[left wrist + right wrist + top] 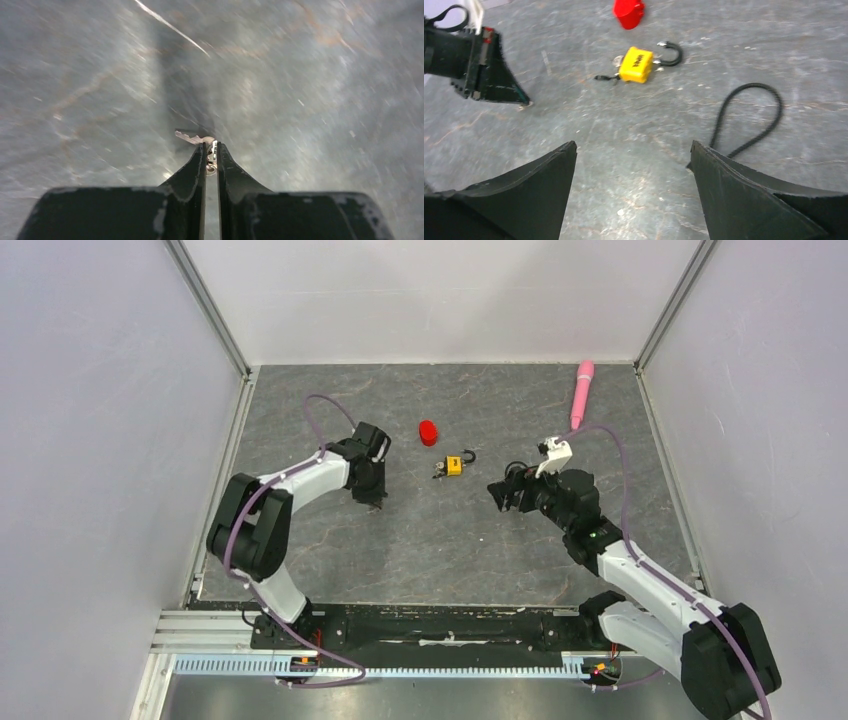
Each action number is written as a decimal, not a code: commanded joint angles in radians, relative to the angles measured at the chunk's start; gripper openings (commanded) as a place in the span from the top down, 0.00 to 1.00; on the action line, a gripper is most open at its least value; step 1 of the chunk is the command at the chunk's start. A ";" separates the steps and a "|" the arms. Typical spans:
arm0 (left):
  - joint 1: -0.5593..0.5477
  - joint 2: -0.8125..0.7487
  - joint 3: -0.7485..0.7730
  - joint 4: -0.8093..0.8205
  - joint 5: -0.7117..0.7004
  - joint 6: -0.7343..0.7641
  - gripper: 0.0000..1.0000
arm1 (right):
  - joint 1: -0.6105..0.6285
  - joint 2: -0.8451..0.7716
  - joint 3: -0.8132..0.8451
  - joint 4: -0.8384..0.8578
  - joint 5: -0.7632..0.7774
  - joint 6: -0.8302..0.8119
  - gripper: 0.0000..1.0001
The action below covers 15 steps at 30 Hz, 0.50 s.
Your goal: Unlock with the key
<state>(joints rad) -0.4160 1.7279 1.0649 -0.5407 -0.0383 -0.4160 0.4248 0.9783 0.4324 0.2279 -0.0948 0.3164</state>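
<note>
White-and-black arms (310,475), purple cables (625,480), black wedge-shaped fingers (185,200) — edges perhaps scuffed pale

You'll see a small red cap (428,432) just above centre, a pink stick (581,395) at upper right, and a looped black cord (752,85) right of centre in the right wrist view.

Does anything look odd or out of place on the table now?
Yes: the yellow padlock lies flat with its shackle swung sideways, seemingly open, while the left gripper pinches the key away from it.
</note>
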 commanded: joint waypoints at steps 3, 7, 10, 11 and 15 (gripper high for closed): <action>-0.077 -0.183 -0.107 0.137 0.208 -0.076 0.98 | 0.037 -0.045 -0.103 0.235 -0.213 0.008 0.13; -0.118 -0.265 -0.190 0.266 0.330 -0.133 0.98 | 0.065 -0.026 -0.153 0.361 -0.319 0.042 0.14; -0.140 -0.302 -0.248 0.357 0.418 -0.190 0.98 | 0.096 0.001 -0.150 0.400 -0.350 0.060 0.15; -0.146 -0.307 -0.264 0.375 0.428 -0.213 0.98 | 0.104 0.007 -0.148 0.404 -0.349 0.064 0.15; -0.172 -0.297 -0.277 0.322 0.343 -0.206 0.98 | 0.126 0.021 -0.140 0.406 -0.343 0.060 0.16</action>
<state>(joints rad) -0.5678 1.4380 0.7994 -0.2554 0.3027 -0.5636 0.5327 0.9886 0.2783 0.5407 -0.4084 0.3664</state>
